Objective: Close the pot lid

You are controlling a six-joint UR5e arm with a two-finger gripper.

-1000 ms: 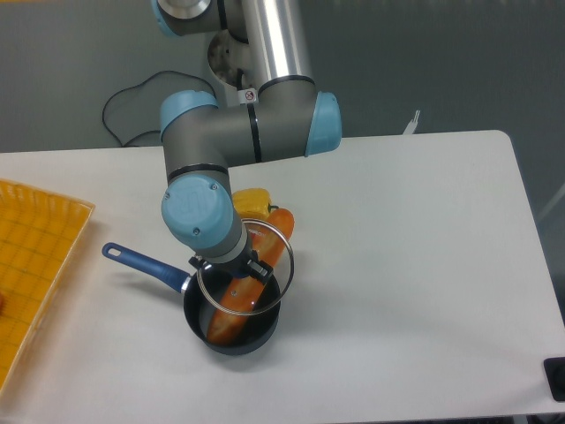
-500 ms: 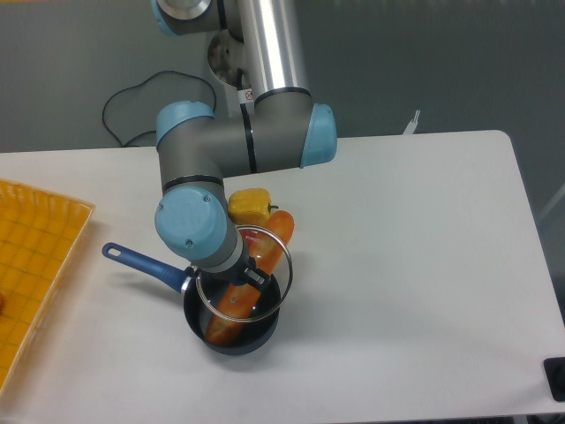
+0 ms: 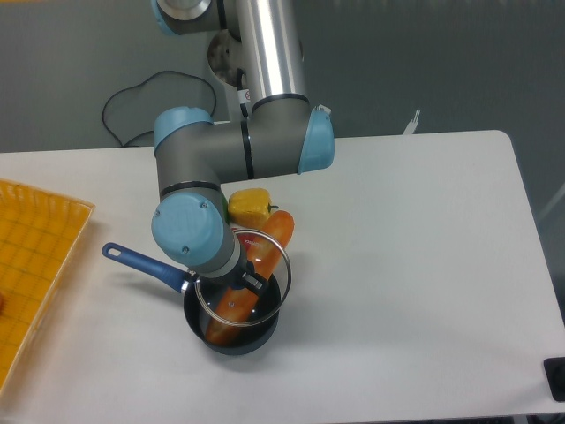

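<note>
Glass lid (image 3: 240,281), metal-rimmed, sits tilted over the dark grey pot (image 3: 231,327); you can see an orange-brown baguette (image 3: 250,283) through it, its top end poking past the pot's rim. Your hand (image 3: 244,281) is mostly hidden under the blue wrist, but it is holding the lid. Behind the pot lies a yellow pepper (image 3: 250,206); the pot's blue handle (image 3: 144,264) points toward the orange tray (image 3: 35,265) across the white tabletop (image 3: 415,265).
</note>
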